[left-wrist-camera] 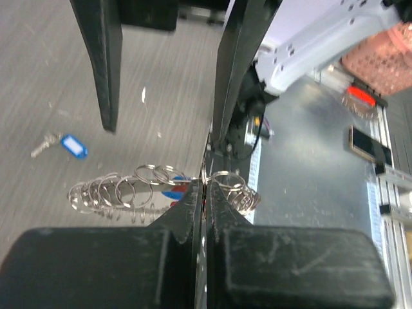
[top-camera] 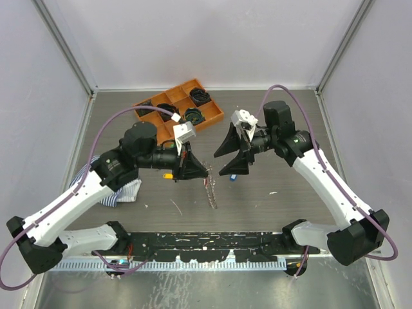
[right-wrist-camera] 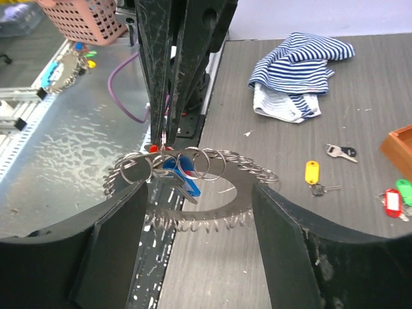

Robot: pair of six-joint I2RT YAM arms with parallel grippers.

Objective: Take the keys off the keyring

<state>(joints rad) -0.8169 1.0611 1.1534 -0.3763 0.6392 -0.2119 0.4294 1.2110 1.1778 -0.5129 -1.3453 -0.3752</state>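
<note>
Overhead view, places given as on a clock face centred on the table (top-camera: 283, 129). An orange tray (top-camera: 216, 113) with compartments lies at 12 o'clock, and a striped cloth (top-camera: 125, 191) is bunched at 8 o'clock under the left arm. The left gripper (top-camera: 201, 174) reaches in from 9 o'clock, its jaws closed tight on the keyring (top-camera: 210, 192), which hangs at 5 o'clock of its fingertips near the table centre. The right gripper (top-camera: 219, 163) comes in from 3 o'clock with its jaws spread wide, holding nothing. In its wrist view the ring of small silver loops (right-wrist-camera: 212, 161) sits between and just beyond its two fingers. One blue-tagged key (right-wrist-camera: 183, 177) remains on the keyring beside the left gripper's pinch. Loose keys on the table include a second blue-tagged key (top-camera: 232, 177) at 5 o'clock of the right gripper and a yellow-tagged key (top-camera: 168, 175) at 9 o'clock of the left gripper
</note>
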